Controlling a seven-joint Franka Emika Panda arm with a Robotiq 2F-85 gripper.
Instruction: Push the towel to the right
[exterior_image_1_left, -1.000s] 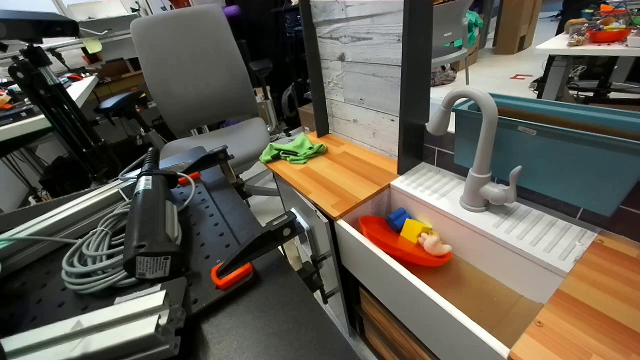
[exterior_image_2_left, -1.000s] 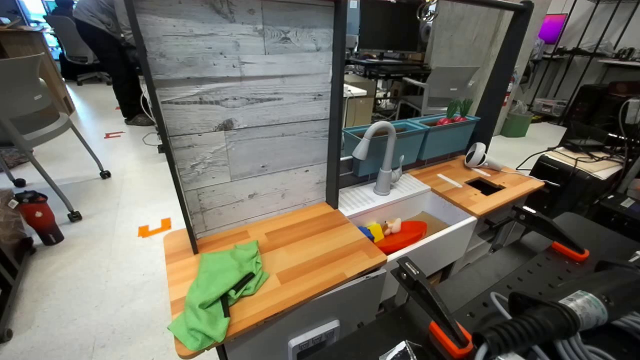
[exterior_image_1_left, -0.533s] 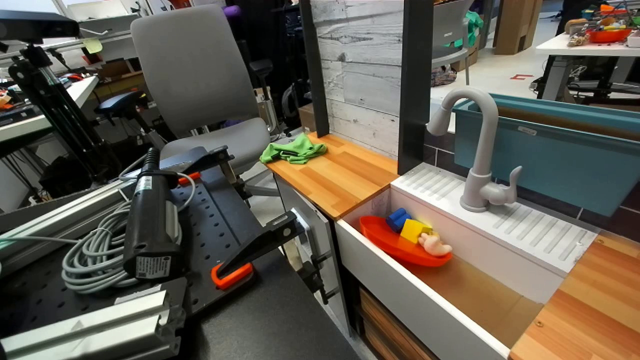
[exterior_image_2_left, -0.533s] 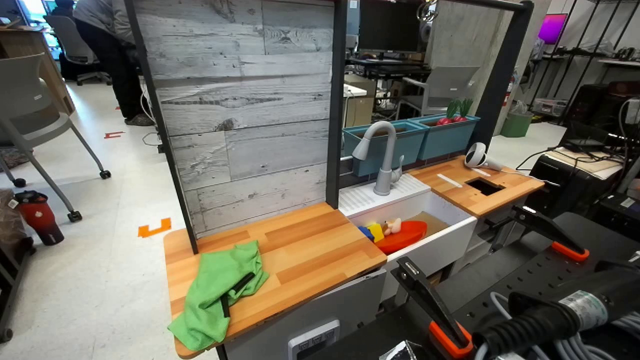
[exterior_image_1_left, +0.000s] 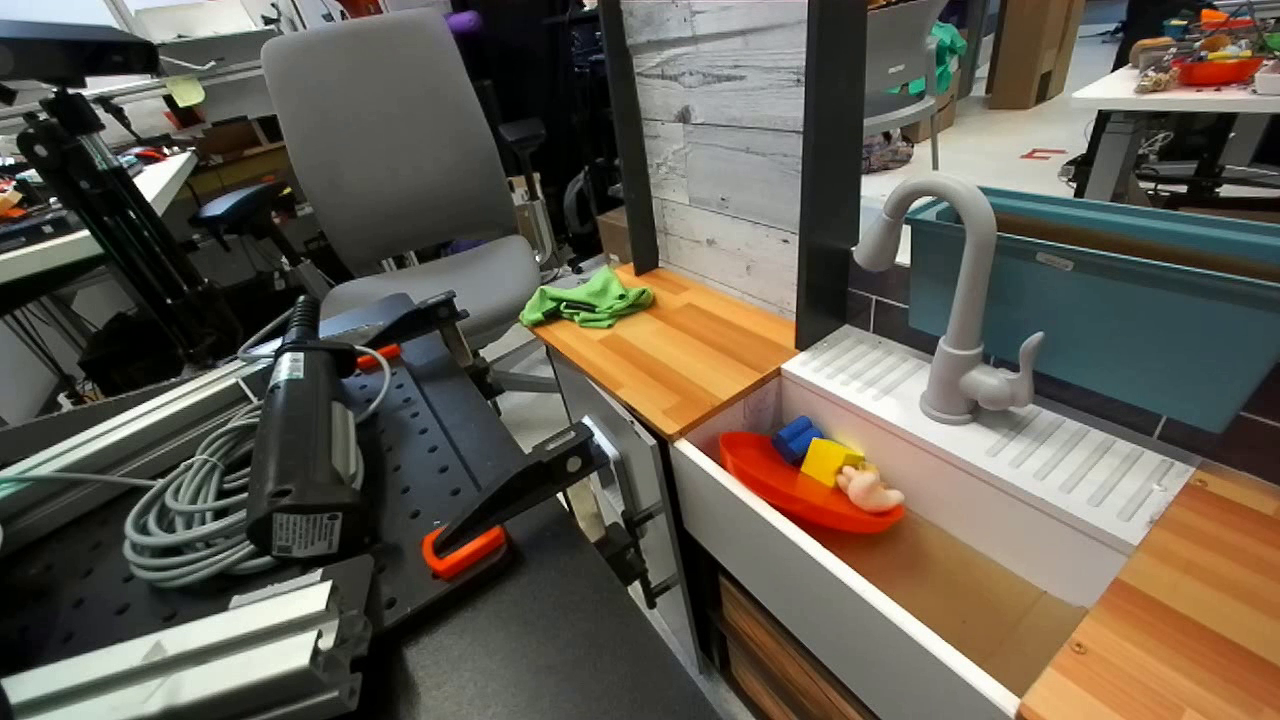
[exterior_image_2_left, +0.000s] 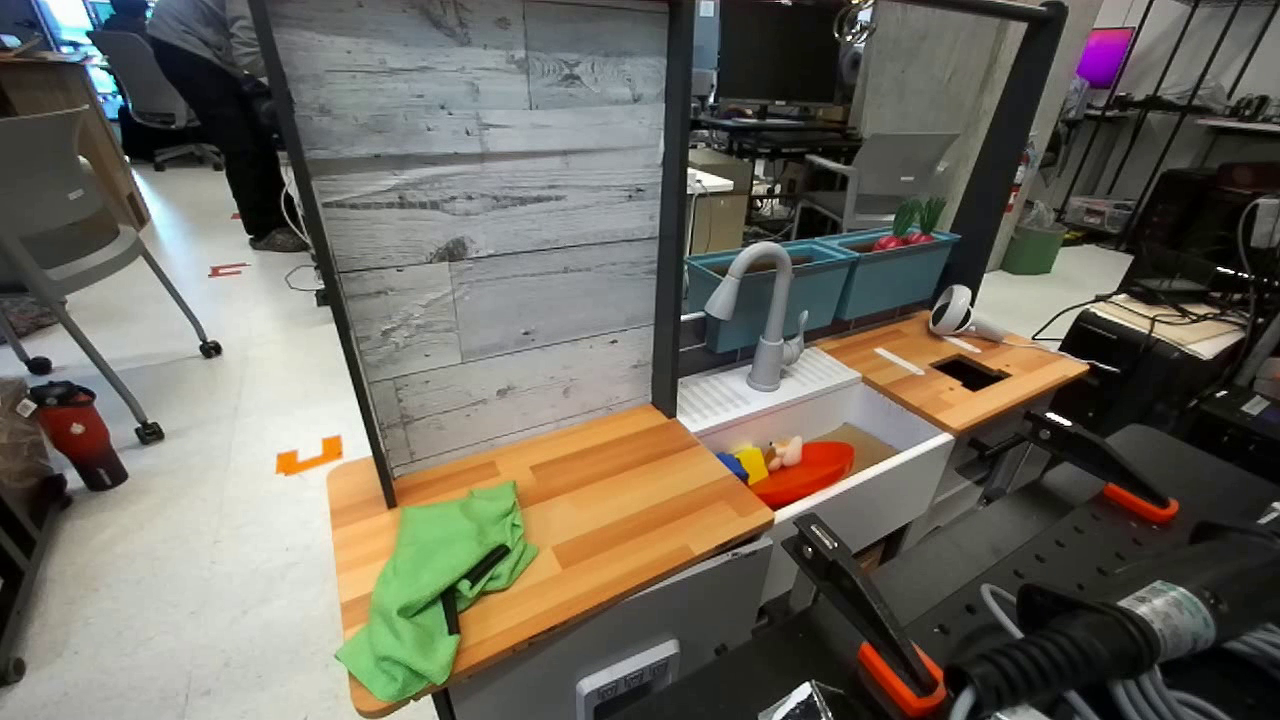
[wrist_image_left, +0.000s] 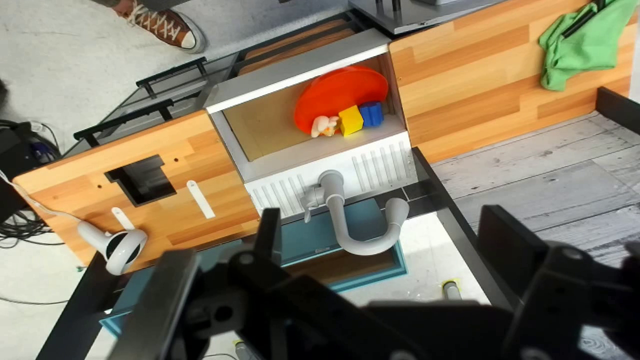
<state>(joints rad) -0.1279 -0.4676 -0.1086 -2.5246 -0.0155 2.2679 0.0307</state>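
A crumpled green towel (exterior_image_1_left: 596, 296) with a black strip lies at the outer end of the wooden countertop (exterior_image_1_left: 690, 350). It also shows in an exterior view (exterior_image_2_left: 425, 585), where one corner hangs over the front left edge. In the wrist view the towel (wrist_image_left: 582, 47) is at the top right, partly cut off by the frame. My gripper (wrist_image_left: 382, 214) shows only in the wrist view. Its two black fingers are wide apart with nothing between them. It is up above the sink unit, well away from the towel. The arm is outside both exterior views.
A sink (exterior_image_2_left: 925, 455) holds a red boat-shaped dish (exterior_image_2_left: 815, 475) with a yellow block, a blue block and a pale toy. A grey faucet (exterior_image_2_left: 770, 320) rises behind it. Black posts (exterior_image_2_left: 672, 200) and a grey wood-look panel (exterior_image_2_left: 490, 200) stand along the counter's back. Teal planters (exterior_image_2_left: 770, 290) hang behind.
The towel, sink and its contents have not moved. Only the person in the background shifts slightly.
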